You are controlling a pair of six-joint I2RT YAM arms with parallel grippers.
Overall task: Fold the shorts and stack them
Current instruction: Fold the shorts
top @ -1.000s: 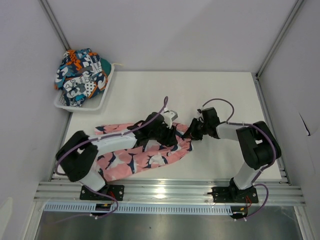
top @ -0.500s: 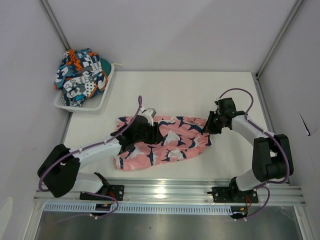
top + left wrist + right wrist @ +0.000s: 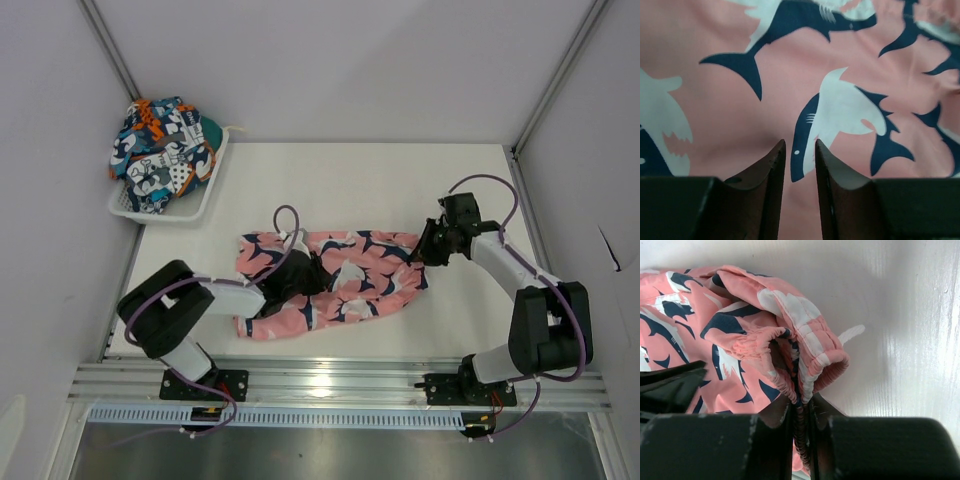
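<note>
The pink shark-print shorts [image 3: 355, 280] lie spread across the middle of the table. My left gripper [image 3: 302, 277] rests low over their middle. In the left wrist view its jaws [image 3: 800, 152] stand slightly apart, with nothing between them and the pink fabric [image 3: 790, 90] just beyond. My right gripper [image 3: 430, 250] is shut on the gathered waistband [image 3: 805, 360] at the shorts' right end. A white drawstring [image 3: 850, 333] sticks out there. The teal, orange and navy patchwork shorts [image 3: 165, 150] sit bunched in a basket at the far left.
The white basket [image 3: 205, 195] stands at the table's far left corner. Grey walls and metal frame posts close in the left, right and back. A metal rail [image 3: 330, 385] runs along the near edge by the arm bases.
The right gripper has pulled the shorts' right end to the right and back, stretching them flat. The left gripper has drawn back leftward over the fabric, and the shorts have shifted away from the near edge.
</note>
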